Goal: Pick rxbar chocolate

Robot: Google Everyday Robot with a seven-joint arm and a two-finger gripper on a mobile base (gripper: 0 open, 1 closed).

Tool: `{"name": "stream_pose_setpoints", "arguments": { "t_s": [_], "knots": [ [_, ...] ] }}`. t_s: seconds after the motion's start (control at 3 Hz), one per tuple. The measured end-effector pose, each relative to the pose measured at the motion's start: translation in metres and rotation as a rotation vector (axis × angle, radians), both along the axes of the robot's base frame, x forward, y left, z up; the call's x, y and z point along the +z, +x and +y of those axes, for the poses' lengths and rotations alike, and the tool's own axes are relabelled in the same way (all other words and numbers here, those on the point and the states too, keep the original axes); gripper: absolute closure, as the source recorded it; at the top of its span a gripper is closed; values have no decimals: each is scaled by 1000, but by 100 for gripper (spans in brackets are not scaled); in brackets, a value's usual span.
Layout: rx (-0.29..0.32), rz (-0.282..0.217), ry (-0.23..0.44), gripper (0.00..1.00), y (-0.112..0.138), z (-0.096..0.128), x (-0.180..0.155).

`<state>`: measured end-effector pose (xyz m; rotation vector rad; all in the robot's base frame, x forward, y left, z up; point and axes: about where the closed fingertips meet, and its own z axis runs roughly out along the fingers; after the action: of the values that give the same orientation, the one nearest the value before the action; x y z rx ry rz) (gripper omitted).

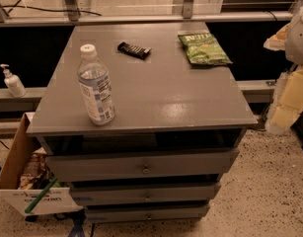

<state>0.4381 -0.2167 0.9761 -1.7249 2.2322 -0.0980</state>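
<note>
The rxbar chocolate point(134, 50), a small flat bar in a black wrapper with pale lettering, lies on the far middle of the grey cabinet top point(161, 93). My gripper point(285, 105) shows as pale cream parts at the right edge of the view. It is beyond the cabinet's right side, higher than the top and well away from the bar, and it holds nothing that I can see.
A clear water bottle point(95, 86) with a white cap stands upright near the front left. A green chip bag point(203, 48) lies at the far right. The cabinet has drawers point(146, 168) below. A cardboard box point(27, 181) sits on the floor at left, with a pump bottle point(13, 81) behind it.
</note>
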Motion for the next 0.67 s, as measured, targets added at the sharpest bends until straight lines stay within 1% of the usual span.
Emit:
{"name": "stream_pose_setpoints", "arguments": {
  "t_s": [0.33, 0.67],
  "knots": [
    [0, 0, 0, 0, 0, 0, 0],
    [17, -20, 3, 0, 1, 4, 2]
  ]
}}
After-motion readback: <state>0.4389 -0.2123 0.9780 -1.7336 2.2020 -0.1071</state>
